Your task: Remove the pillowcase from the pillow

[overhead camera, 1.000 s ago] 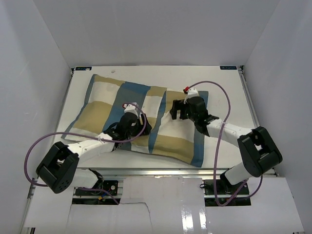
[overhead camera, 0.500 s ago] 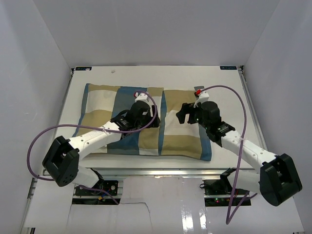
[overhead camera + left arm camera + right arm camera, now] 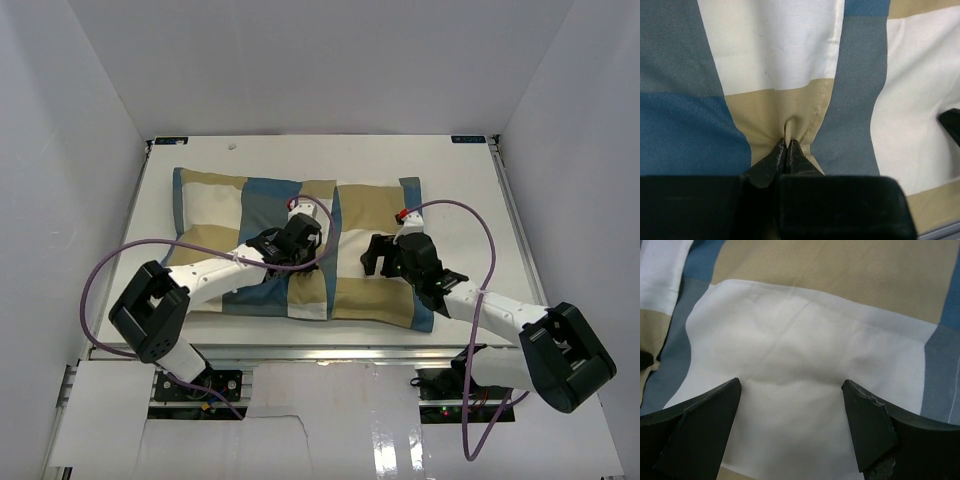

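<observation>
The checked pillowcase [image 3: 220,215] lies flat across the table and covers the pillow, which is hidden inside it. My left gripper [image 3: 312,246] rests on the cloth near the middle seam. In the left wrist view its jaws [image 3: 786,145] are shut on a small pinched fold of tan pillowcase [image 3: 775,50] beside a stitched hem. My right gripper [image 3: 376,256] stands just to the right of that, open. In the right wrist view its fingertips [image 3: 790,390] straddle a white patch of the pillowcase [image 3: 815,270] that dips between them, and nothing is gripped.
White enclosure walls [image 3: 90,90] close in the white table [image 3: 460,190] on three sides. Purple cables [image 3: 470,215] loop from both arms above the table. The metal front rail [image 3: 320,350] runs just below the pillowcase's near edge.
My left gripper has shut on a fold of the cloth near the middle seam. The right gripper has moved toward the front rail, still open.
</observation>
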Motion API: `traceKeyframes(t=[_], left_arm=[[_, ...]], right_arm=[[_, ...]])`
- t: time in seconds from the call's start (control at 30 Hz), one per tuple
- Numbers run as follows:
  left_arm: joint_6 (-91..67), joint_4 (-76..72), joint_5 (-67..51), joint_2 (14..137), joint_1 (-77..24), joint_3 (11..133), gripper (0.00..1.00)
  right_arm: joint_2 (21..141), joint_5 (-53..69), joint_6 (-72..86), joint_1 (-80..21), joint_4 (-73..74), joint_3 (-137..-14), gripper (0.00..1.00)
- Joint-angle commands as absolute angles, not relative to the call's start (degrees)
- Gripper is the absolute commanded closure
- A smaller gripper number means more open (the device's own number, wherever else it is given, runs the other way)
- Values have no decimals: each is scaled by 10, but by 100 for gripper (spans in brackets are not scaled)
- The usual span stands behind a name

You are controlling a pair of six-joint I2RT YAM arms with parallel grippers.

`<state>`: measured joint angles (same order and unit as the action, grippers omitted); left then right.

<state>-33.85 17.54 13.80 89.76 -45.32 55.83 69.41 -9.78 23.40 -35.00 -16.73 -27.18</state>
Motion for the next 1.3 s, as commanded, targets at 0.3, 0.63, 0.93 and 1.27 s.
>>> traceKeyframes(t=[0.3,0.63,0.93,1.27], left_arm=[[-362,183,200,707,-452,504,86],[-396,235,244,711,-449,495,100],[-413,176,194,685,-447,435,100],[-432,118,159,707,-434,396,100]], right_arm=[[671,-203,260,-338,-140,-247,11],[648,-220,250,-335,-100,-265,11],[597,-185,248,-369,-35,-367,19],[774,-243,241,-529,-61,-488,21]])
